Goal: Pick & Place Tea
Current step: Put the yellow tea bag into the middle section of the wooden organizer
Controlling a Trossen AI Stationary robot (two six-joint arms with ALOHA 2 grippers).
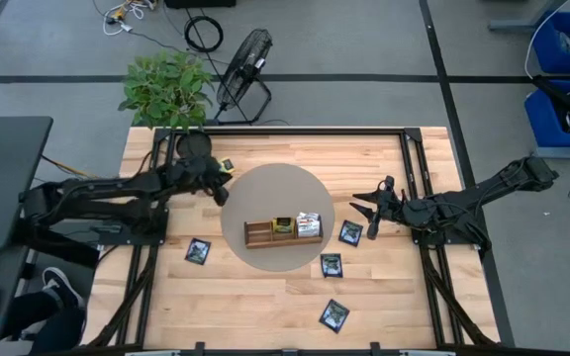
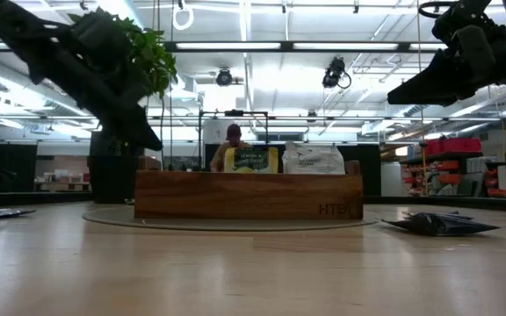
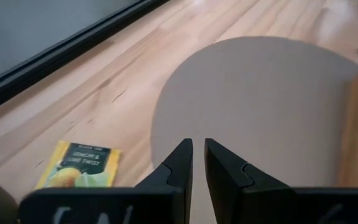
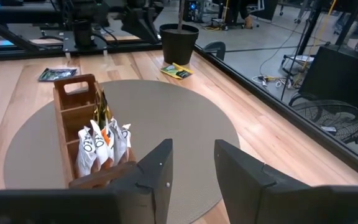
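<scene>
Black sachets first: we see four lying flat on the wooden worktop (image 1: 265, 316) in the high view, lowest one (image 1: 334, 314) at lower centre, then one (image 1: 332, 265) above it, one (image 1: 198, 251) left of the mat, one (image 1: 350, 233) just right of the mat. Wooden tray (image 1: 283, 231) sits on the round grey mat (image 1: 265, 193) mid-frame, yellow and white tea already in its right compartments. Right end effector (image 1: 369, 212) hangs right of centre, fingers parted, holding nothing. Left end effector (image 1: 222, 194) sits at the mat's upper-left edge, fingers nearly closed with a thin gap, empty. Yellow sachet (image 1: 227, 164) lies just above it in the high view, lower left of the left wrist view (image 3: 79, 165), beside the fingertips (image 3: 180, 155), not between them. We judge the left arm nearest that sachet.
</scene>
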